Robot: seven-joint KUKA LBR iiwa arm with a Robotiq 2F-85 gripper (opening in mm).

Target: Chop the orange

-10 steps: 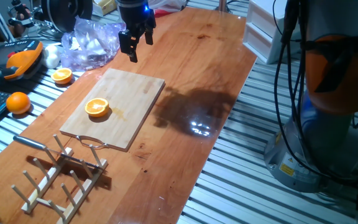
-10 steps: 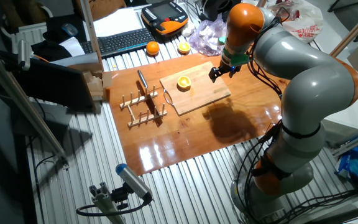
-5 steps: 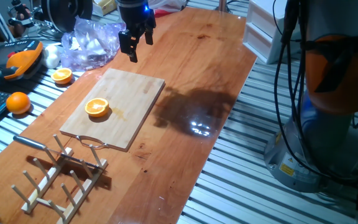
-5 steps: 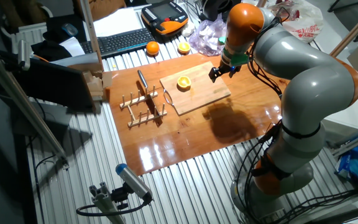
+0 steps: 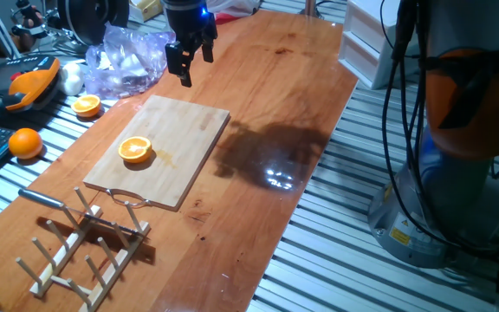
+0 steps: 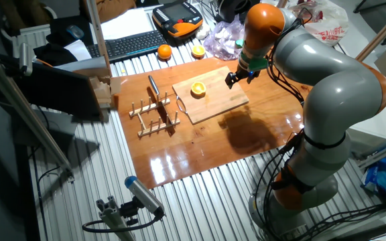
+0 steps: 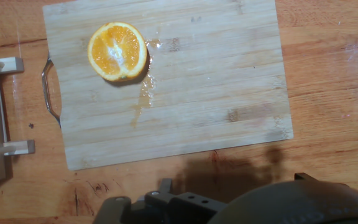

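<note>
The orange (image 5: 135, 149) is seen cut face up on the cutting board (image 5: 189, 139), toward the end with the metal handle loop (image 7: 47, 90), nearer one long edge; a second half (image 5: 86, 106) and a whole orange (image 5: 25, 142) lie off the board on the slatted surface (image 5: 50, 121) and are not the target. The gripper (image 5: 188, 59) hangs above the far end of the board, well apart from the fruit, with the jaws spread and nothing held. A knife (image 5: 42, 198) is seen resting in the wooden rack (image 5: 89, 247) just beyond the handle end of the board; it is judged to be the tool needed first. Handling, judged: the half is light, the flesh soft and wet, the peel firmer but slick. A juice streak (image 7: 143, 93) is visible on the board beside it, so sliding under a side load is to be expected. The dome sits down and the flat face up, so rocking is likely when pressed off-centre. Holding by the cut face is not advised; if steadied, it should be taken across the peel at the rim, lightly, since squeezing will crush segments. For the cut, a straight downward push through the centre of the face is preferred over a sawing drag. The knife is best taken by its handle, whose exact lie in the rack cannot be made out.
</note>
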